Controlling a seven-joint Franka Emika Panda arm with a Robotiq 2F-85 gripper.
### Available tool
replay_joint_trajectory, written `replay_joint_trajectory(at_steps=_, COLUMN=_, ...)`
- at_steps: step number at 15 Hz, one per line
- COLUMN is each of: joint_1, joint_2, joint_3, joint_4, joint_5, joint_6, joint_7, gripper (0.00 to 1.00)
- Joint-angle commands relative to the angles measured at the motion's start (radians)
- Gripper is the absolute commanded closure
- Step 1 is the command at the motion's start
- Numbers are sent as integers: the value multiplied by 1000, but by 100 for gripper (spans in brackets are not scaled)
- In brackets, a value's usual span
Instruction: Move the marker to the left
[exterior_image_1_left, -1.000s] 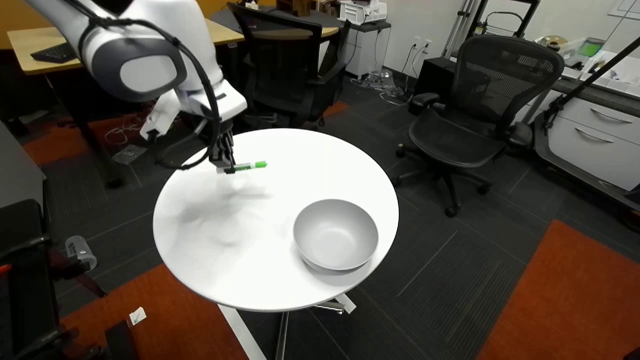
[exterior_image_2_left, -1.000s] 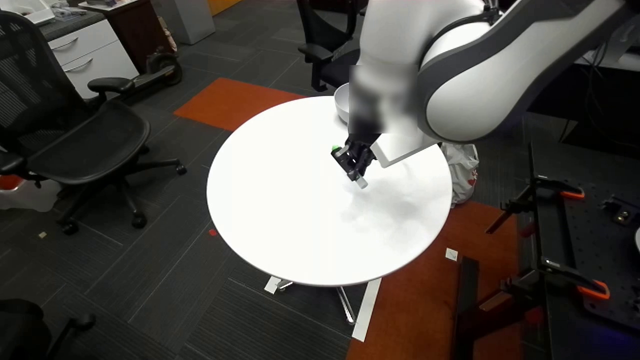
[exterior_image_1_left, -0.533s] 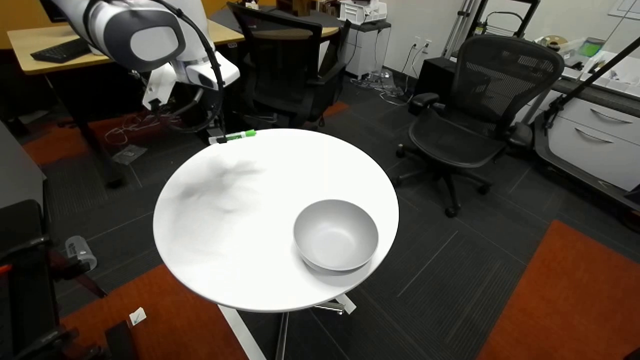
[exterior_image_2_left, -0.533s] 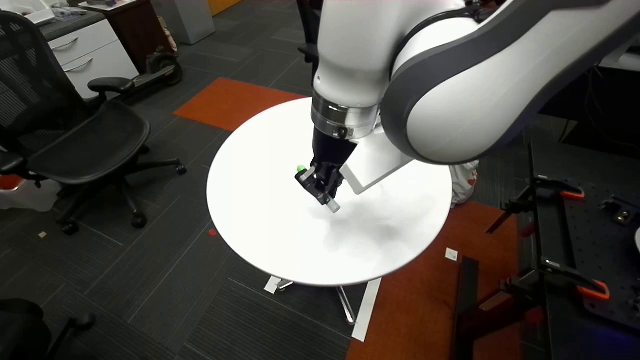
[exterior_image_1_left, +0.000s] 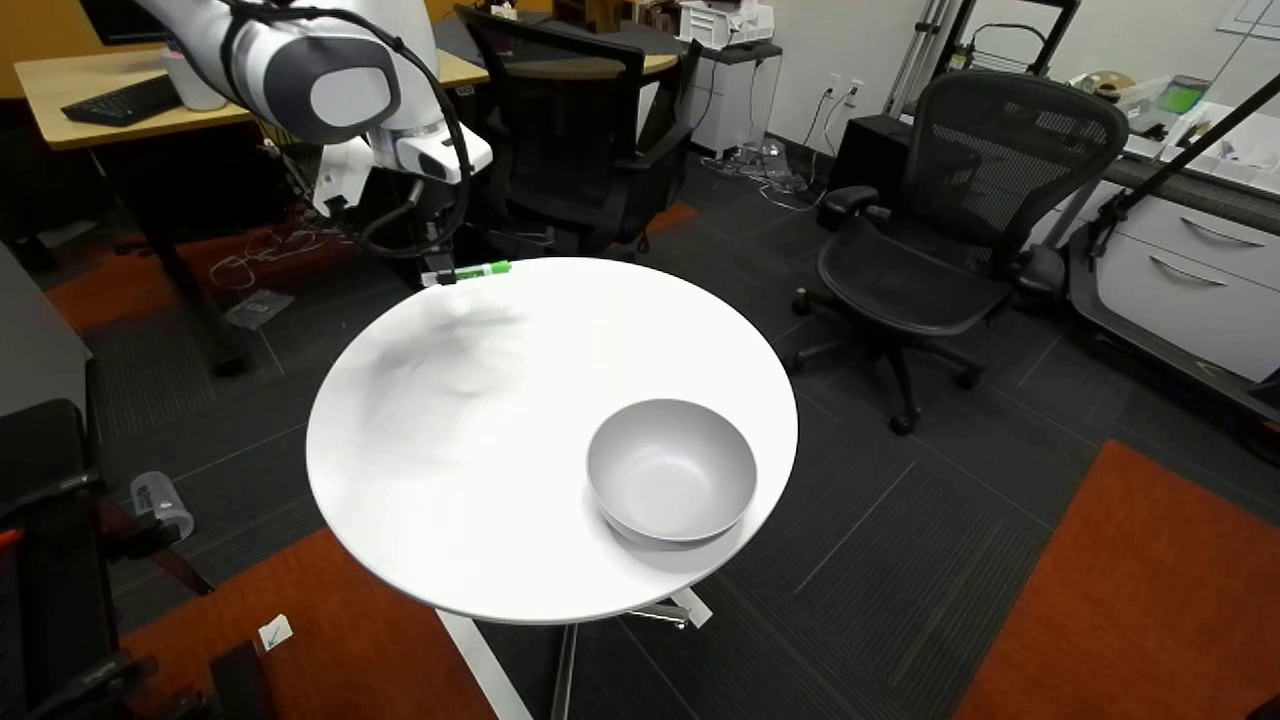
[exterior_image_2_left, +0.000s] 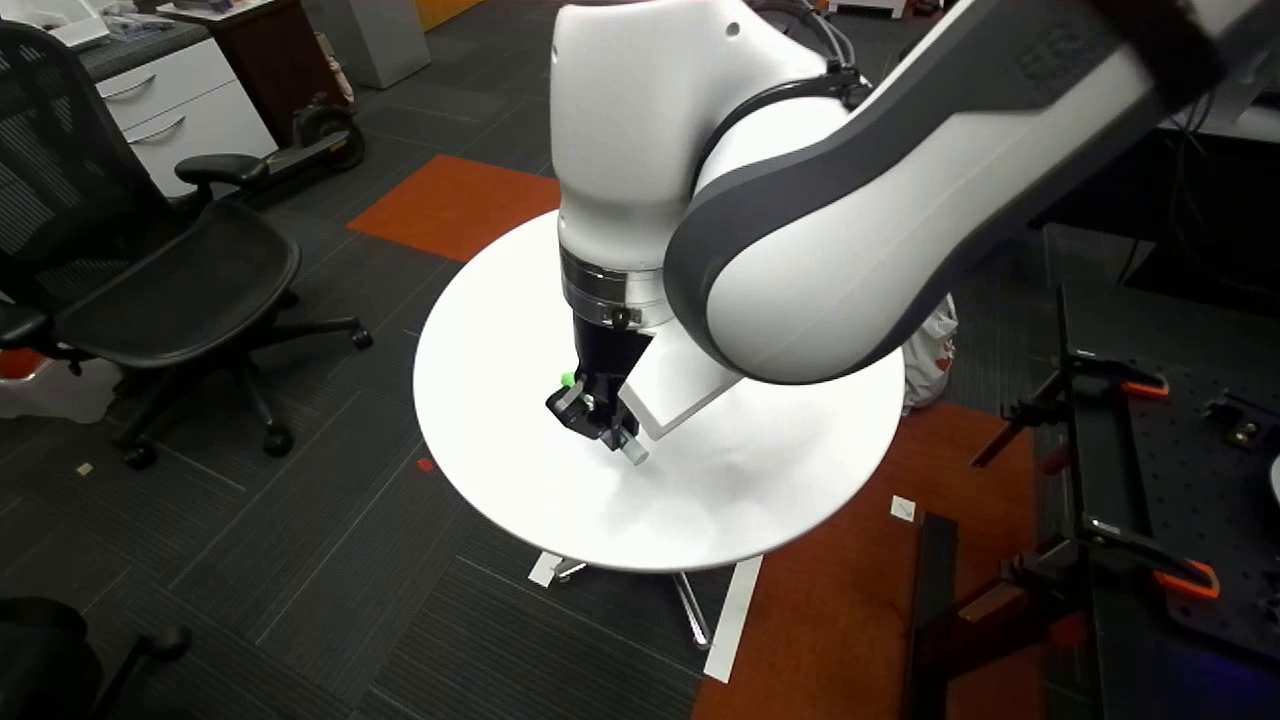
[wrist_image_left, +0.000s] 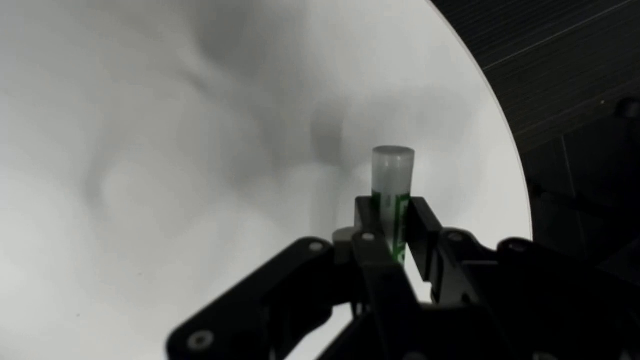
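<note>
Hand (wrist_image_left: 393, 215) clamped on marker (wrist_image_left: 393, 171); grey bowl (exterior_image_1_left: 671, 470) well apart on table (exterior_image_1_left: 500, 520); chair (exterior_image_1_left: 905, 270) nearby

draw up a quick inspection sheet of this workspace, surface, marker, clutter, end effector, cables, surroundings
Surface: round white table, partly shadowed
Job's things: marker, white with green print and a green end, apparently held above the table
Clutter: grey bowl on the table near its edge
End effector: closed on the marker
Cables: black cable looping along the arm; white cables tangled on the floor
Surroundings: black office chair, orange floor patches, keyboard on a wooden desk
</note>
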Motion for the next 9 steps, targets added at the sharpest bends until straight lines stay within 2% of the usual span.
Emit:
replay_joint_trajectory(at_steps=1, joint_1=3, joint_2=64, joint_3=-3, joint_4=98, joint_5=9, joint_6=-72, joint_7=-10, gripper=95)
replay_joint_trajectory(at_steps=9, joint_1=0, joint_2=132, joint_3=-8, joint_4=179, joint_5=9, joint_6=-108, joint_7=-15, gripper=95)
